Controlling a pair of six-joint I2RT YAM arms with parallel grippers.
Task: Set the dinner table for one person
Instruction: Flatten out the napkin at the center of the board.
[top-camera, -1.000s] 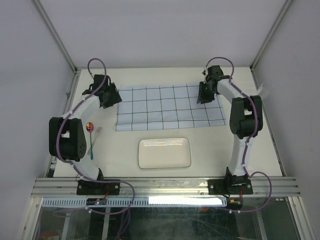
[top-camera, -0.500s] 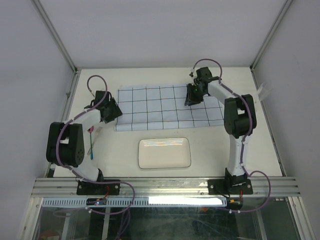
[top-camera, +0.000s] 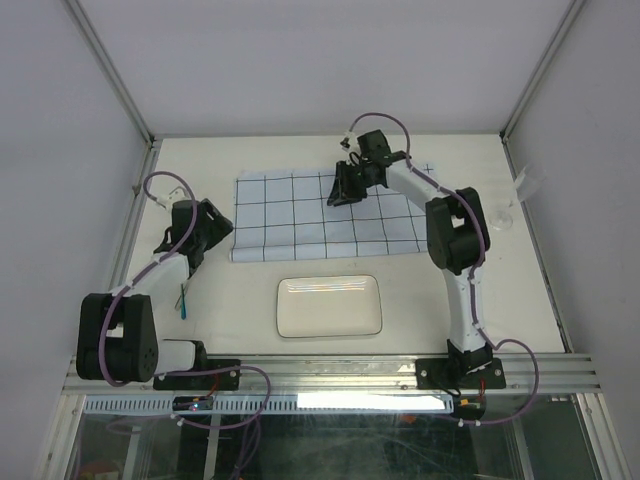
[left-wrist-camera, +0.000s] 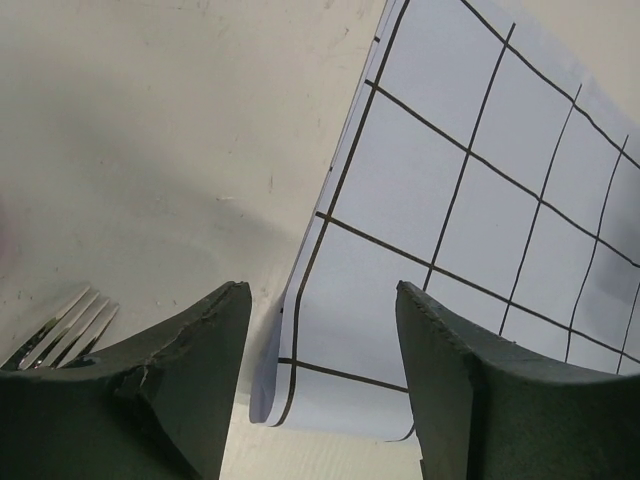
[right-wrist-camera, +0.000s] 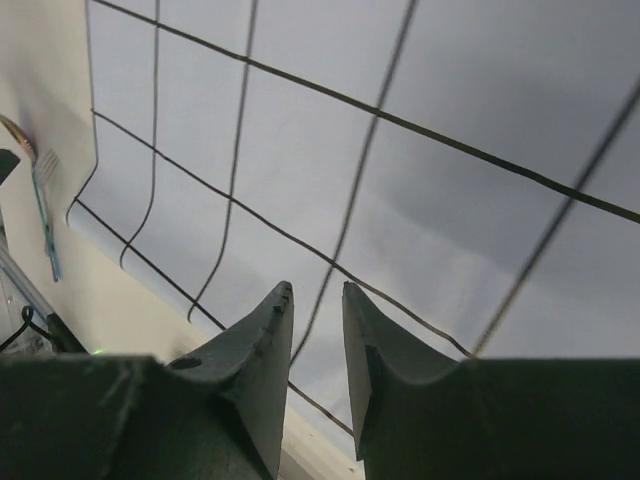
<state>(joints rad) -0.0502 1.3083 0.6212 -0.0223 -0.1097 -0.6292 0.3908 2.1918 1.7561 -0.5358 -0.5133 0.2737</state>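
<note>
The dinner table (top-camera: 420, 300) is the cream tabletop. On it lies a pale-blue grid cloth (top-camera: 330, 215) (left-wrist-camera: 470, 200) (right-wrist-camera: 400, 150), and a white rectangular plate (top-camera: 330, 306) sits in front of that. My left gripper (top-camera: 207, 226) (left-wrist-camera: 322, 290) is open just off the cloth's near-left corner, and the curled corner shows between its fingers, untouched. My right gripper (top-camera: 342, 188) (right-wrist-camera: 317, 290) hovers over the cloth's far middle. Its jaws stand a narrow gap apart with nothing between them.
A fork (left-wrist-camera: 65, 322) (right-wrist-camera: 42, 205) and a red-headed utensil with a blue handle (top-camera: 184, 300) lie left of the plate, beside my left arm. A small clear cup (top-camera: 503, 215) stands near the right rail. Aluminium rails edge the table, with grey walls behind.
My right gripper slid left across the cloth from its right end to the far middle. My left arm drew back to the cloth's near-left corner, and its jaws widened slightly.
</note>
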